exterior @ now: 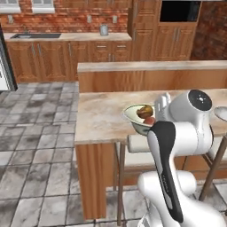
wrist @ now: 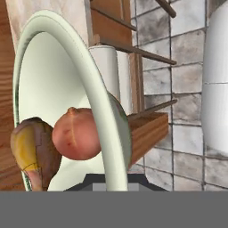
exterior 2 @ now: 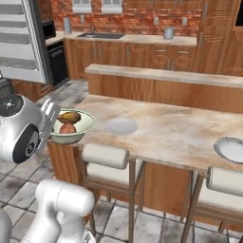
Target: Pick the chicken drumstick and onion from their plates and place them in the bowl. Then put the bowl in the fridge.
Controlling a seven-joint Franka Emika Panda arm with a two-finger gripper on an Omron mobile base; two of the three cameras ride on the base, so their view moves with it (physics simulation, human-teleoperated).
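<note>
Hand view puts us right on the rim of the bowl (wrist: pixel 67 58), and that rim runs straight down between the finger tips, so the gripper (wrist: pixel 109 178) is clenched on the bowl's edge. Inside sit the onion (wrist: pixel 75 133) and the chicken drumstick (wrist: pixel 31 151), touching each other, both rolled toward the low side of this tilted picture.

Over to the left base view: the bowl (exterior: pixel 133 116) rides at the near edge of the counter (exterior: pixel 99 117), with the gripper (exterior: pixel 160 106) at its right rim and the drumstick (exterior: pixel 144 111) above the onion (exterior: pixel 150 120). Whether the base is touching the counter or just clear of it, I cannot tell. From the right base view, the bowl (exterior 2: pixel 78 130) hangs at the counter's left corner, and two plates (exterior 2: pixel 121 126) (exterior 2: pixel 231 148) lie bare, so I judge the loading done and the fridge trip in hand. The pale racks at the far left (exterior 2: pixel 21 42) may be the fridge door.

Now, handling. That bowl looks stiff and smooth, likely glazed, so a one-sided rim pinch could slip or let it swing. The load is light but loose: a round onion will roll, and the drumstick will slide. Keep the bowl level and move gently. The flaring rim is the only real purchase, and a deep bite on it is best.
</note>
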